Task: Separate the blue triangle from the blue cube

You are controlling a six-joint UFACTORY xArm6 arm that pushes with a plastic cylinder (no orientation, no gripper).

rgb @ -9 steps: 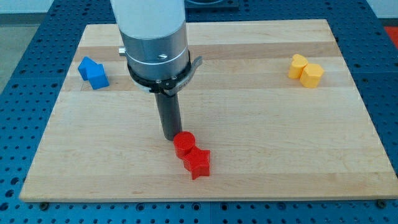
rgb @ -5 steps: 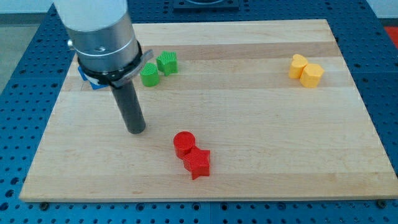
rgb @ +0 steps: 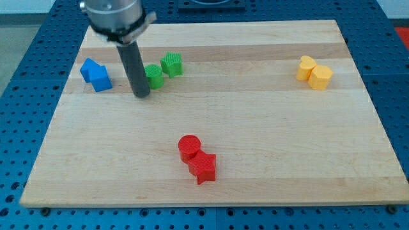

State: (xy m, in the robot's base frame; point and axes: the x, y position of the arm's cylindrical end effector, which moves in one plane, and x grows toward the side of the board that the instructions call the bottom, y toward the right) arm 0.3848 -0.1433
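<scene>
Two blue blocks touch each other at the view's upper left: the blue triangle (rgb: 89, 66) and the blue cube (rgb: 101, 78) just right and below it. The dark rod comes down from the view's top. My tip (rgb: 141, 95) rests on the board to the right of the blue pair, about a block's width from the blue cube, and right beside the left green block (rgb: 153, 76).
A second green block (rgb: 172, 64) touches the first. A red cylinder (rgb: 189, 146) and a red star (rgb: 202, 167) sit together at lower centre. Two yellow blocks (rgb: 314, 71) sit at the upper right. The wooden board (rgb: 268, 128) lies on a blue pegboard.
My tip has moved from beside the red cylinder to the view's left and then up, ending between the blue pair and the green blocks. No block has moved.
</scene>
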